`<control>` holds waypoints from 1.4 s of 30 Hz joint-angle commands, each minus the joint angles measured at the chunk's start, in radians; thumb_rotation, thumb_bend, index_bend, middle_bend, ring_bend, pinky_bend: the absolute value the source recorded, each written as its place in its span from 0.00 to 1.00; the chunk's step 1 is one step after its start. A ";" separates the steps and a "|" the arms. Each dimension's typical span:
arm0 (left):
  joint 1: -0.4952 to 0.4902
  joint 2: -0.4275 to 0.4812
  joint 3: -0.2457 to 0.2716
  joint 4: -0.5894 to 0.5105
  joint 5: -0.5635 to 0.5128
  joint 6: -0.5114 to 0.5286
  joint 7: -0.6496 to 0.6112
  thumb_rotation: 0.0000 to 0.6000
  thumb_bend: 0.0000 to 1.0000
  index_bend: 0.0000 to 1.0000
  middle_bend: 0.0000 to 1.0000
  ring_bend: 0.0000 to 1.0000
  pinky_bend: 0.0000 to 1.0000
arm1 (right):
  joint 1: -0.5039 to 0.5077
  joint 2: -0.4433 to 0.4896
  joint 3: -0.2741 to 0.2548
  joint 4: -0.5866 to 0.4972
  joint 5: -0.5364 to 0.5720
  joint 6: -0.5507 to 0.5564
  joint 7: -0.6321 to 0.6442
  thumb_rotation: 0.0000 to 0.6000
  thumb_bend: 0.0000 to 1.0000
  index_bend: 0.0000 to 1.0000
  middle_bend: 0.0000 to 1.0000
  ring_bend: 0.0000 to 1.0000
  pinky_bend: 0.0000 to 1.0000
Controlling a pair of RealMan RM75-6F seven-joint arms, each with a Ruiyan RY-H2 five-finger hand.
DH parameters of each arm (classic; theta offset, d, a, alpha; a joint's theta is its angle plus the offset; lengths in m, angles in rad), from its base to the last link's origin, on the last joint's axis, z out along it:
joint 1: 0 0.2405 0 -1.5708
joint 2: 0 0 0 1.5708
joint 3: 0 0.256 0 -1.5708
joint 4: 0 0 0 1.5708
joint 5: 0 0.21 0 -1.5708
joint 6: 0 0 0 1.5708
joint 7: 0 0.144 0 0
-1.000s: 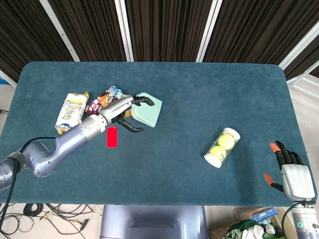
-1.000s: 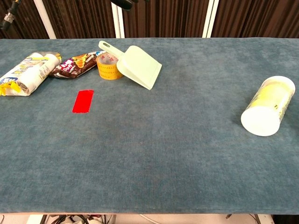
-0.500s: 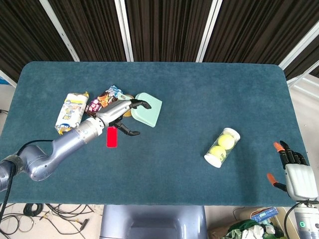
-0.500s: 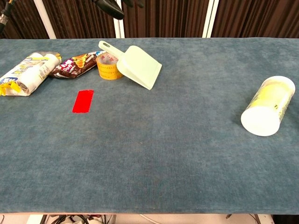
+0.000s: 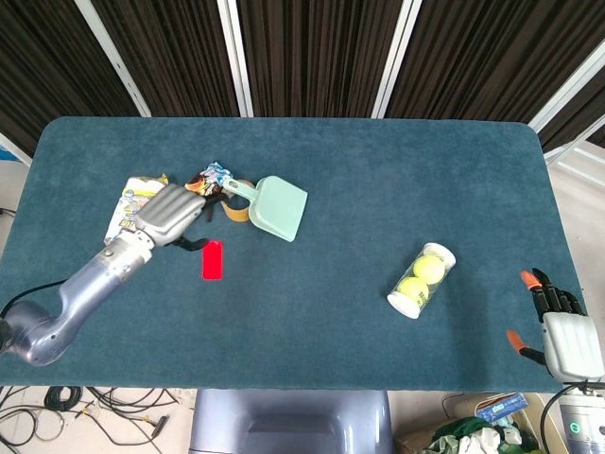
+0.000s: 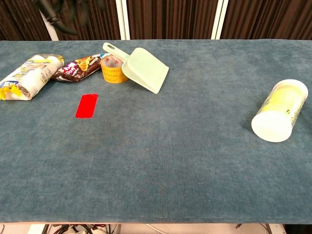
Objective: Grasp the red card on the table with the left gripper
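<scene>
Head view, red card (image 5: 212,260): flat on the blue desk (image 5: 378,189), toward the left side, untouched.
Head view, left hand (image 5: 171,212): poised up and left of the card, back of the palm toward the camera, dark fingers (image 5: 192,243) pointing nearly level, thumb beside the card's top edge; nothing held, though how wide the fingers are spread cannot be told from this angle.
Head view, neighbours: tape roll (image 5: 235,211), mint dustpan (image 5: 274,206), snack packet (image 5: 210,178) and white-yellow bag (image 5: 132,203) clustered just above the card; tennis-ball tube (image 5: 422,280) well apart to the right.
Head view, right hand (image 5: 563,336): parked off the desk's near right corner, fingers apart, empty.
Chest view, red card (image 6: 87,106): lying clear of everything, in front of the snack packet (image 6: 78,68) and the tape roll (image 6: 114,68).
Chest view, left hand (image 6: 61,12): only dark fingertips visible at the top edge, high above the desk (image 6: 195,161), behind and left of the card.
Step in hand: approach, judged; hand over the card's area but not yet in contact.
Next move: probably lower and shift slightly toward the card; thin flat card likely needs fingertips pressed at an edge to pry or pinch it up, without nudging the tape roll or bag.
</scene>
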 commanded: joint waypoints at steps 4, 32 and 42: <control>0.067 -0.013 0.105 0.021 -0.129 0.080 0.186 1.00 0.27 0.29 0.60 0.63 0.72 | -0.001 0.002 0.003 -0.004 0.008 -0.002 0.009 1.00 0.16 0.13 0.06 0.18 0.19; -0.123 -0.332 0.142 0.377 -0.421 -0.102 0.378 1.00 0.32 0.37 0.74 0.73 0.75 | 0.001 0.009 0.012 -0.015 0.042 -0.023 0.022 1.00 0.16 0.13 0.06 0.18 0.19; -0.160 -0.439 0.154 0.477 -0.508 -0.129 0.392 1.00 0.36 0.39 0.76 0.75 0.75 | 0.002 0.011 0.016 -0.016 0.051 -0.028 0.033 1.00 0.16 0.13 0.06 0.18 0.19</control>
